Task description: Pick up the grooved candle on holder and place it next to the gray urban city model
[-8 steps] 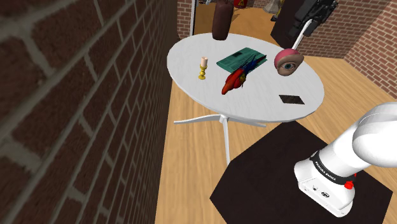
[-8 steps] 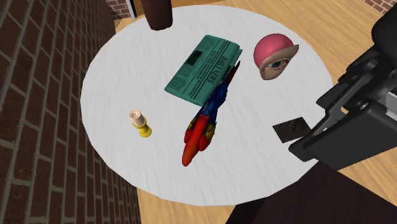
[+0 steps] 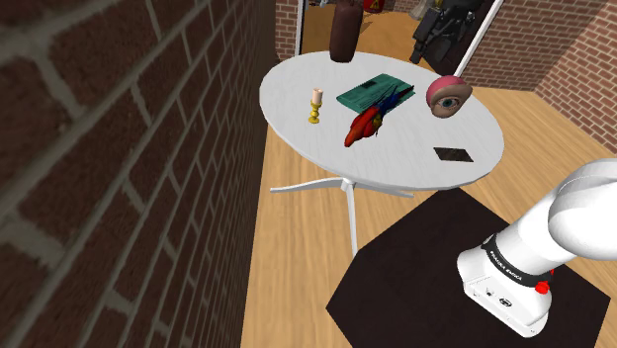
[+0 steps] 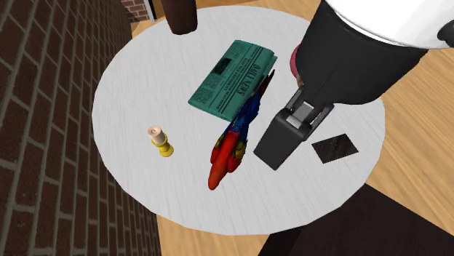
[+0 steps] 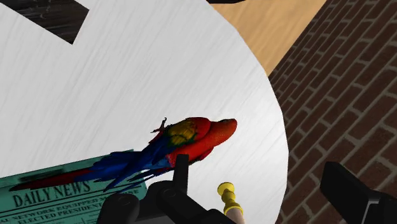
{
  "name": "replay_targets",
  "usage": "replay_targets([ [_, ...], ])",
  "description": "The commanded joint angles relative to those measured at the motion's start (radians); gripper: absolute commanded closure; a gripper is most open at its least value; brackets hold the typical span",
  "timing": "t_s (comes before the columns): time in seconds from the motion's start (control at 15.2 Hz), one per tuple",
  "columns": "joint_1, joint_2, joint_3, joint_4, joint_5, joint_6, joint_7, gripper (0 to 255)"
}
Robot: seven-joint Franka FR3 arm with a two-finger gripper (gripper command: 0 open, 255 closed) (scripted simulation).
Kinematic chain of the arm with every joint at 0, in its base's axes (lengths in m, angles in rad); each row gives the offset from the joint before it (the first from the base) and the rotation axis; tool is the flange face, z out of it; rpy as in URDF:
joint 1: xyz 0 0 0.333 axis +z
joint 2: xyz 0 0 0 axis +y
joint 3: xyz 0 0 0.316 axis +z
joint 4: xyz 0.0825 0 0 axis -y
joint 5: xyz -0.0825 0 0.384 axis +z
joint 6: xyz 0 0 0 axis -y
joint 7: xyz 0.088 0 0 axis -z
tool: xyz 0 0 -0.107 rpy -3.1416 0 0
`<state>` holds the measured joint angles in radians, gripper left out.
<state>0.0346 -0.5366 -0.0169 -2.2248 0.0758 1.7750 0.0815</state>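
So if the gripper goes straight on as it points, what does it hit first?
Probably the candle on its yellow holder, framed by the open gripper; depth is unclear, so maybe the white table first.

White arm (image 3: 585, 213), dark joints (image 4: 349, 65) — black hand (image 5: 264, 183)

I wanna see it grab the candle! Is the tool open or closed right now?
Tool: open, holding nothing.
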Motion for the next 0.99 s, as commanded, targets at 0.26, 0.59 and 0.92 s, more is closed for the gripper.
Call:
replay_targets([
  [0.26, 0.009, 0.229, 0.025, 0.107, -0.005, 0.102, 0.024, 0],
  [0.59, 0.015, 0.424, 0.04, 0.23, -0.019, 0.155, 0.046, 0],
  [0.92, 0.024, 0.624, 0.05, 0.387, -0.038, 0.179, 0.069, 0],
])
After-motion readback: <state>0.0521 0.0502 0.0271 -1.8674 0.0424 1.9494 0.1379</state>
